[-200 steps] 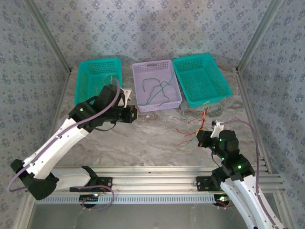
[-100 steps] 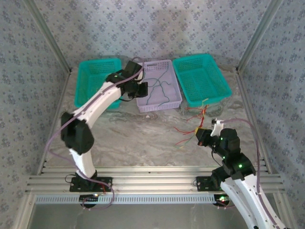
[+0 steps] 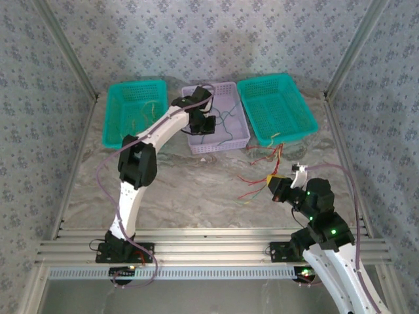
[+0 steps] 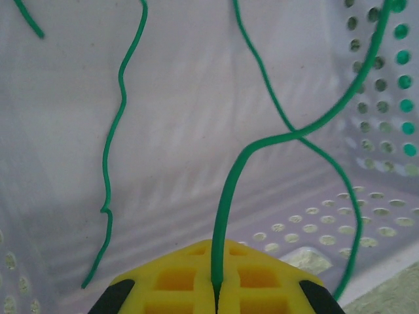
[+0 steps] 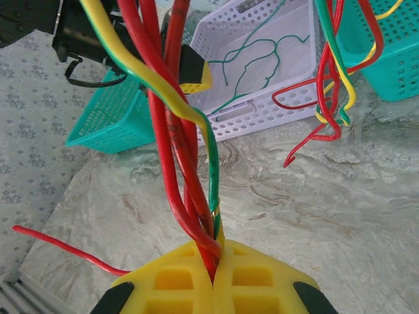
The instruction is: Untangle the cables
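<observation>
— Lowered since a second ago, the left gripper now hangs over the purple basket, fingers pinching a green cable.
— And the right gripper?
— Pressed together on the tangled cables, red, yellow and green, over the table. Faint yellow strands seem to lie in the left teal basket.

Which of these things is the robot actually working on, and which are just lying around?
Job: tangled cables in right gripper; green cable in left gripper; purple basket, left teal basket, right teal basket, probably for sorting.
Just there: arm cord, metal rails.
</observation>
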Tool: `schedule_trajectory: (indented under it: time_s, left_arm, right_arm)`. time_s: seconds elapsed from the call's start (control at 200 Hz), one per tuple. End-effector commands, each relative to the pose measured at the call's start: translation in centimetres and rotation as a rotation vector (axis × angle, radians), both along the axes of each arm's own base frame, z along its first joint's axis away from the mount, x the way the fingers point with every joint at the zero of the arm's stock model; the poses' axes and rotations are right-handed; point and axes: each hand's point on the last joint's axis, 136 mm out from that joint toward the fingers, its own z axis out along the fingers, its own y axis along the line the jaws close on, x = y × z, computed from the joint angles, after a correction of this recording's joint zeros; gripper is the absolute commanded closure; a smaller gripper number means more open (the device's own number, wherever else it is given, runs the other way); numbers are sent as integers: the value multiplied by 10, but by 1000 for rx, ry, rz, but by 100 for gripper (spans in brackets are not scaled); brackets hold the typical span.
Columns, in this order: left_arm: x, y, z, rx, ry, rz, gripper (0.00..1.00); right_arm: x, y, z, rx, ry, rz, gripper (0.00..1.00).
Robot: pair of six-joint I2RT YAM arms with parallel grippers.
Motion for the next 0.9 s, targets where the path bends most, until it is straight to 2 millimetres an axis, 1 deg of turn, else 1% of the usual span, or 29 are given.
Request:
schedule_trajectory:
  time_s: [0.0, 0.045, 0.065, 0.155, 0.275, 0.355, 0.37, 0.445, 0.485, 0.525, 0.575, 0.635, 0.675, 0.715, 0.76, 0.769, 0.789, 0.834, 0.884, 0.894]
  left_arm:
    - [0, 14, 2, 8, -3, 57, 100]
    - [0, 18, 7, 1, -31, 78, 100]
    - [-3, 22, 3, 10, -27, 86, 100]
    - [-8, 29, 2, 10, -44, 105, 100]
    - [-15, 35, -11, 36, -17, 127, 100]
    - [-22, 42, -24, 57, 10, 150, 100]
    - [-18, 40, -24, 45, -7, 152, 100]
    - [-17, 38, -29, 53, 7, 152, 100]
    - [-13, 37, -30, 54, 3, 149, 99]
    - [-15, 38, -33, 71, 22, 145, 93]
    - [-12, 36, -30, 72, 23, 140, 81]
    - [-8, 33, -22, 66, 12, 135, 69]
    - [-5, 31, -12, 59, -7, 131, 59]
    - [-2, 30, -1, 53, -27, 126, 47]
    - [-1, 29, 10, 53, -46, 116, 38]
    - [2, 27, 20, 42, -68, 115, 36]
    - [4, 25, 29, 35, -87, 109, 31]
    - [2, 22, 48, 23, -118, 94, 25]
    - [-1, 18, 70, 6, -155, 75, 21]
    - [-3, 16, 74, 2, -161, 70, 19]
  right_arm:
    - [-7, 5, 22, 38, -47, 35, 100]
    - [-7, 5, 22, 37, -46, 41, 100]
    - [-7, 5, 22, 38, -47, 40, 100]
    - [-7, 6, 18, 39, -40, 41, 100]
    - [-5, 6, 17, 44, -40, 37, 100]
    - [-4, 6, 16, 40, -37, 36, 100]
    - [-4, 6, 16, 39, -37, 37, 100]
    - [-3, 6, 14, 39, -34, 35, 100]
    - [-3, 7, 14, 41, -32, 36, 100]
    - [-2, 7, 13, 43, -29, 36, 100]
    - [-2, 8, 12, 43, -23, 39, 100]
    - [-2, 9, 12, 42, -20, 42, 100]
    - [-2, 9, 12, 42, -19, 44, 100]
    - [-2, 10, 12, 42, -20, 46, 100]
    - [-2, 10, 12, 43, -22, 48, 100]
    - [-2, 10, 12, 43, -21, 48, 100]
    - [-2, 11, 13, 45, -24, 51, 100]
    - [-1, 11, 13, 47, -23, 54, 100]
    - [-2, 14, 13, 53, -22, 67, 100]
    - [-2, 14, 13, 55, -23, 68, 100]
